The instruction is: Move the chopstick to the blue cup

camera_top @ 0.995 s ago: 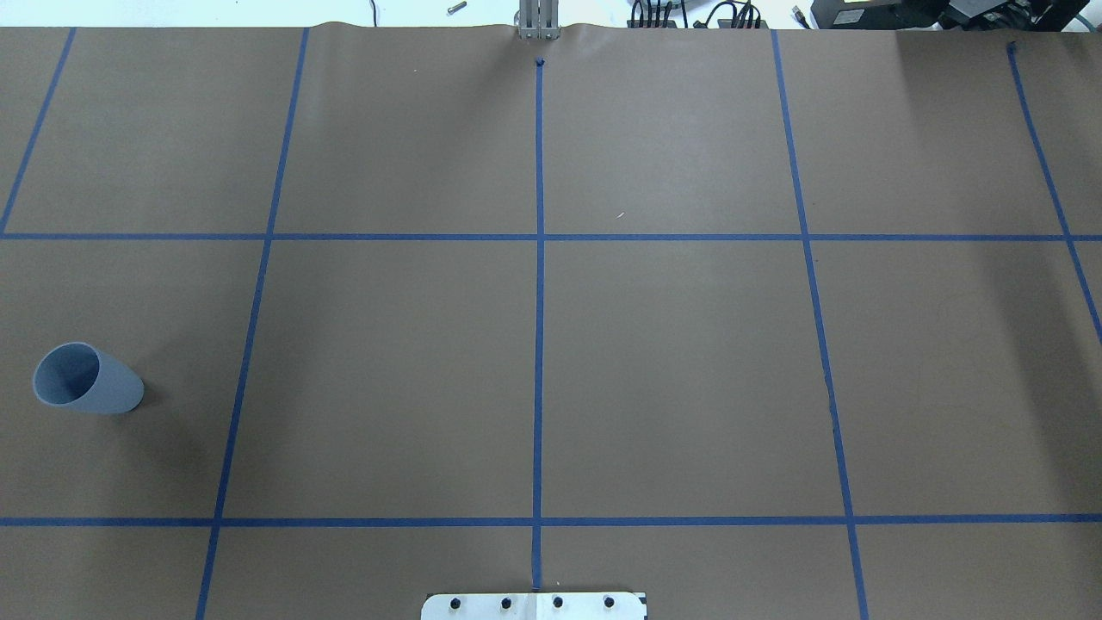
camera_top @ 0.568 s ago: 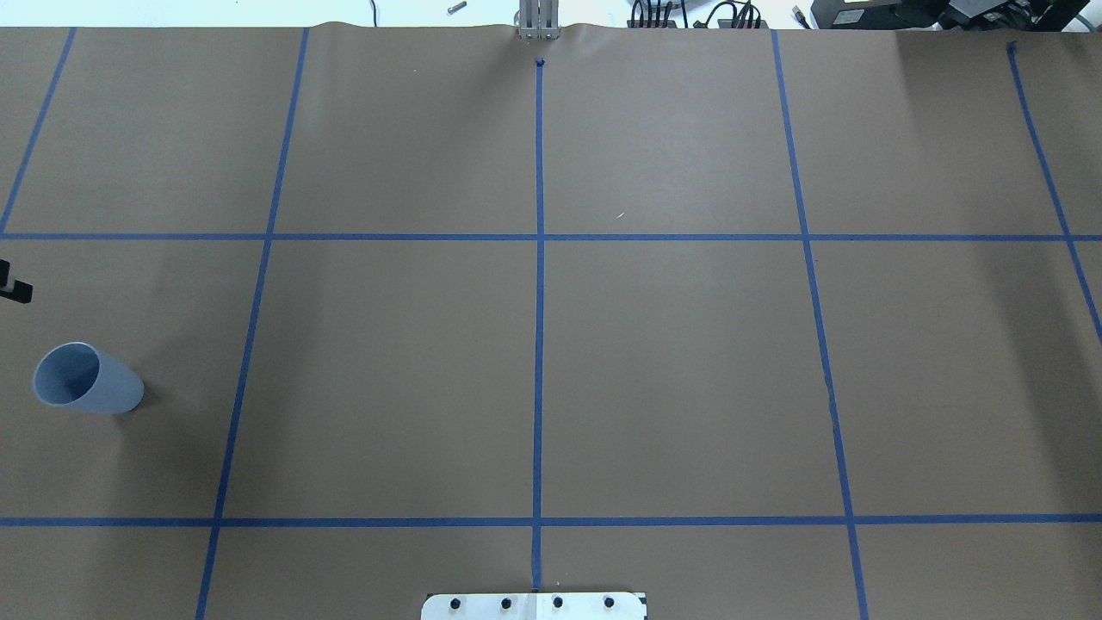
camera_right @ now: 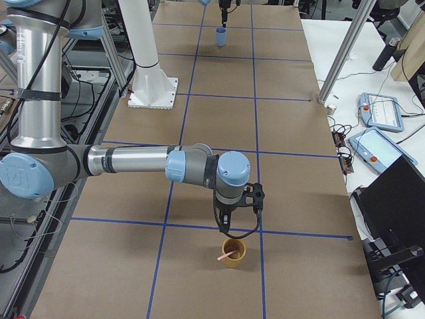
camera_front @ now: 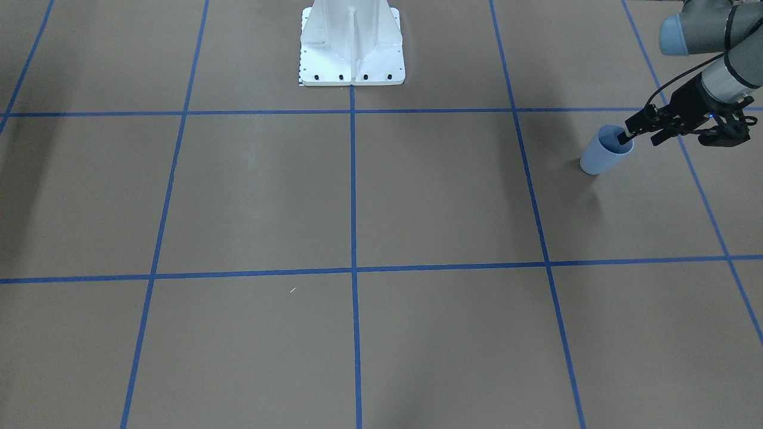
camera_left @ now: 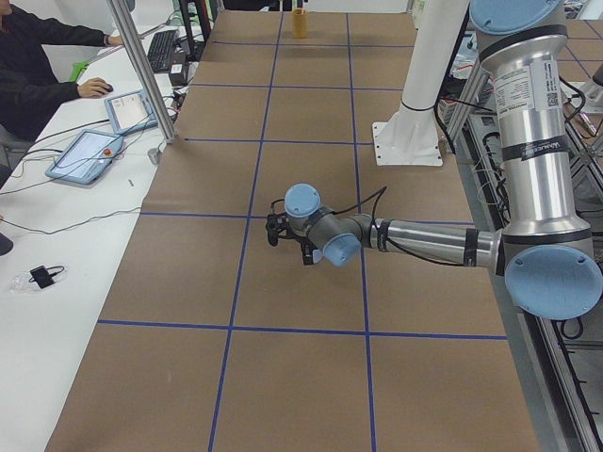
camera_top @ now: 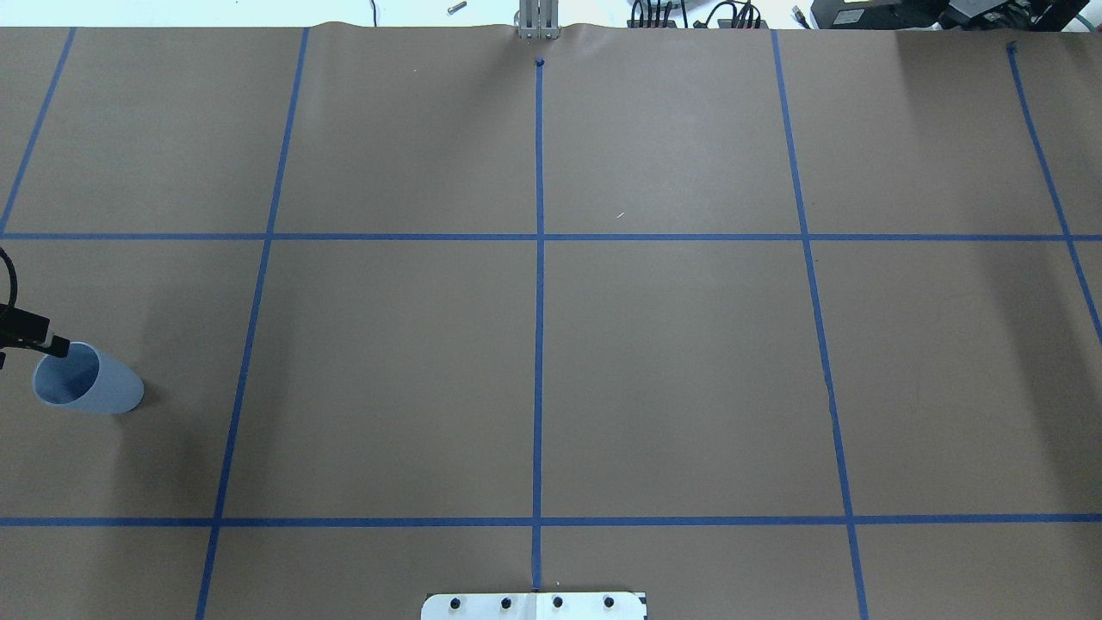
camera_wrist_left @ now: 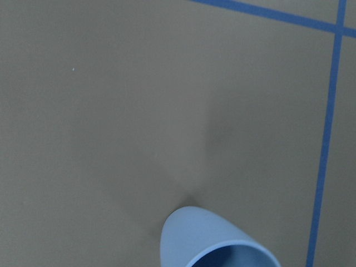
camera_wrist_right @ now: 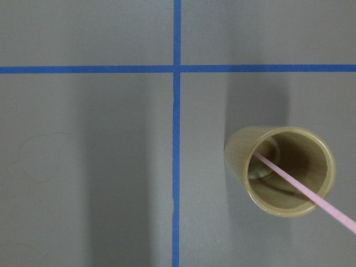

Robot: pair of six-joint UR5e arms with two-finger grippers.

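The blue cup (camera_top: 95, 386) stands upright at the table's left end; it also shows in the front view (camera_front: 602, 156) and at the bottom of the left wrist view (camera_wrist_left: 214, 239). My left gripper (camera_front: 639, 141) is open just above the cup, with one finger (camera_top: 53, 345) over its rim. The pink chopstick (camera_wrist_right: 306, 192) leans inside a tan cup (camera_wrist_right: 281, 169) at the table's right end. My right gripper (camera_right: 230, 227) hovers just above that tan cup (camera_right: 233, 253); it is open.
The brown paper table (camera_top: 689, 362) carries a grid of blue tape lines. The robot's white base (camera_front: 351, 47) stands at the near middle edge. An operator (camera_left: 38, 66) sits beyond the far edge with tablets and cables.
My left gripper has come into the overhead view from the left edge and moved down to the blue cup's rim. The cup has not moved.
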